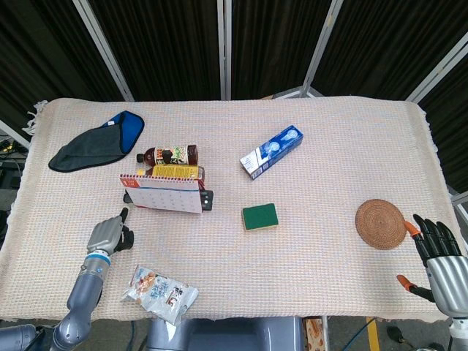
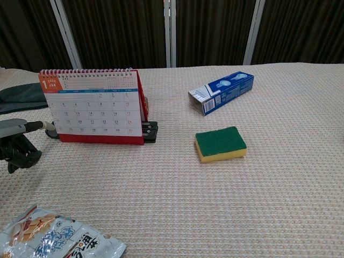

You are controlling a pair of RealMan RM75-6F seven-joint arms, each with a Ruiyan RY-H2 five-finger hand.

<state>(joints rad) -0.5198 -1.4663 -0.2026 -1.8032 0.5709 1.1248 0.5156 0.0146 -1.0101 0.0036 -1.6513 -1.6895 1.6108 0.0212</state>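
Upright desk calendar (image 1: 161,194), mid-left

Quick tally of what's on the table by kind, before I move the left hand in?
Calendar: 1
Bottle: 1
Yellow box: 1
Blue carton: 1
Sponge: 1
Coaster: 1
Cloth: 1
Snack bag: 1
Black item behind the calendar: 1
Total: 9

Our left hand (image 1: 108,235) has the desk calendar (image 1: 161,193) standing just beyond it, the snack packet (image 1: 159,293) nearer; bare cloth lies rightward toward the sponge (image 1: 259,216).
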